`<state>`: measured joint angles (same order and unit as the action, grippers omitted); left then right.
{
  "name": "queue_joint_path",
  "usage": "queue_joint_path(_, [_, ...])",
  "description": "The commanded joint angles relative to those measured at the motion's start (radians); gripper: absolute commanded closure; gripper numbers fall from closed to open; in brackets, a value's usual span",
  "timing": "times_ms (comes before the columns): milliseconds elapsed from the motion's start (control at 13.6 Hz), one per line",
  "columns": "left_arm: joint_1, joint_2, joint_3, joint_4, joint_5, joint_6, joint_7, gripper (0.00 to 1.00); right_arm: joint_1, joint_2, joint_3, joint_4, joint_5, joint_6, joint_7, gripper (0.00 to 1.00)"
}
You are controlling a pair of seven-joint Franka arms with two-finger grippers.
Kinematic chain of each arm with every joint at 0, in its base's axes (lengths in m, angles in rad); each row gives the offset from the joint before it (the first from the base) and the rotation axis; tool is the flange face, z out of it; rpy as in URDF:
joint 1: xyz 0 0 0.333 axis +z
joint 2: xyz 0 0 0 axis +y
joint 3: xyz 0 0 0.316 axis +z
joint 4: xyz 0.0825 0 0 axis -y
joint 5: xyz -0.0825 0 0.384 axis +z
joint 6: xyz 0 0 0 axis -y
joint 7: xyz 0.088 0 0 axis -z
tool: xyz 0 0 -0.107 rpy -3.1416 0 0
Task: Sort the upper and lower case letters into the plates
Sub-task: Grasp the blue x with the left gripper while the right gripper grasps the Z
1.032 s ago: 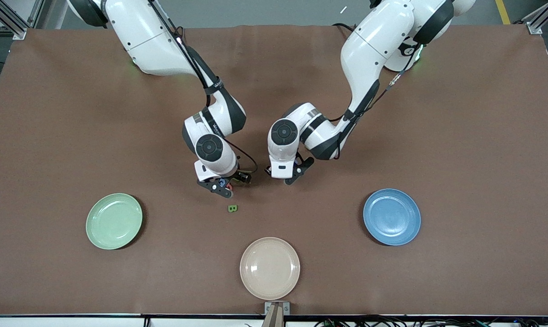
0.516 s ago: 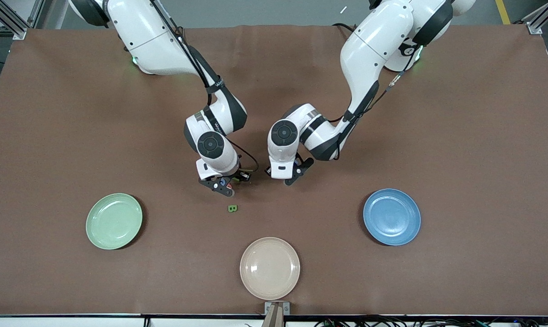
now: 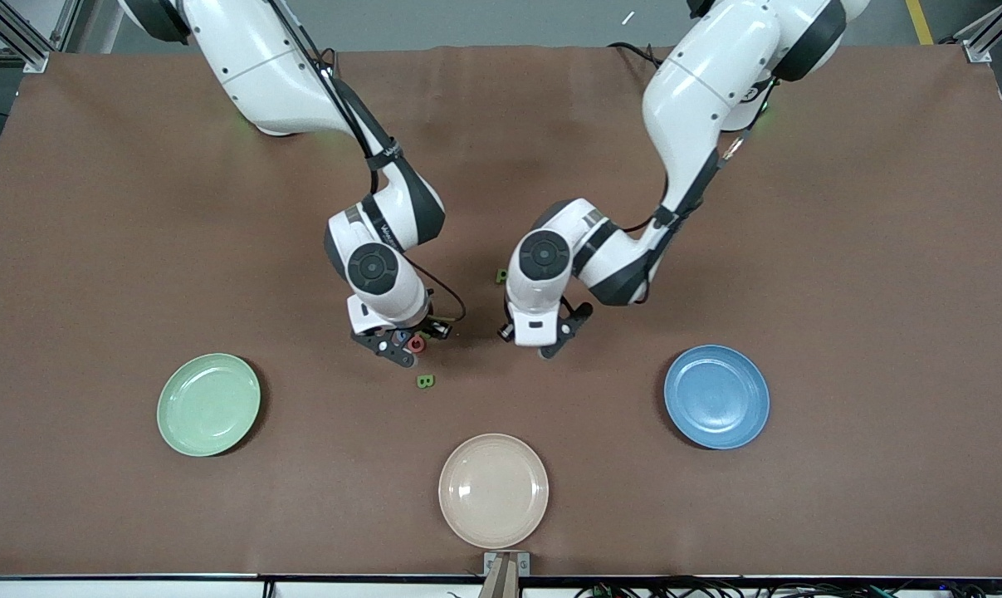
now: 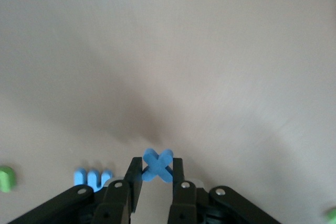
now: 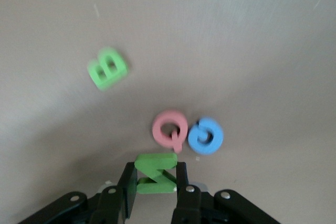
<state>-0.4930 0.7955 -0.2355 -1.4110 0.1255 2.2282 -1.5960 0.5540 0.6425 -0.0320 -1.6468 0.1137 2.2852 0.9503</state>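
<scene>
My right gripper (image 5: 152,184) has its fingers (image 5: 127,187) clamped on a green Z (image 5: 154,173), lifted just over the middle of the brown tabletop (image 3: 94,249). Below it on the tabletop lie a red Q (image 5: 170,129) and a blue G (image 5: 206,136), touching or nearly touching each other, and a green B (image 5: 107,67) lies apart from them, nearer to the front camera. In the front view the red Q (image 3: 417,343) shows right beside my right gripper (image 3: 397,345), with the green B (image 3: 425,381) a little lower.

My left gripper (image 4: 156,182) has its fingers (image 4: 178,182) clamped on a blue X (image 4: 157,164), held above the tabletop near the middle, toward the left arm's end from my right gripper. Under it a blue lower-case letter with three strokes (image 4: 93,177) lies on the tabletop, and a green piece (image 4: 6,178) shows at the edge of the left wrist view, too cut off to read. In the front view a small green letter (image 3: 501,276) lies beside my left wrist, farther from the front camera than my left gripper (image 3: 550,340).

The pale green plate (image 3: 208,404) sits toward the right arm's end, the blue plate (image 3: 716,396) toward the left arm's end, and a cream-beige plate (image 3: 493,490) lies between them, nearest the front camera. All three plates hold no letters
</scene>
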Motion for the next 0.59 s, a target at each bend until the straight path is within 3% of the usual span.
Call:
queue_joint_path(0, [0.106,-0.123,-0.002,-0.032,0.022,-0.123,0.046,1.0,-0.116,-0.029,0.011,0.031,0.0,-0.035,-0.156,0.99])
queue_joint_path(295, [0.256,-0.154,0.001,-0.052,0.023,-0.2,0.264,1.0,-0.297,-0.027,-0.017,0.032,-0.012,-0.046,-0.566,0.98])
queue_joint_path(516, [0.362,-0.124,-0.002,-0.083,0.112,-0.19,0.37,1.0,-0.426,-0.017,-0.025,0.032,-0.118,-0.043,-0.796,0.98])
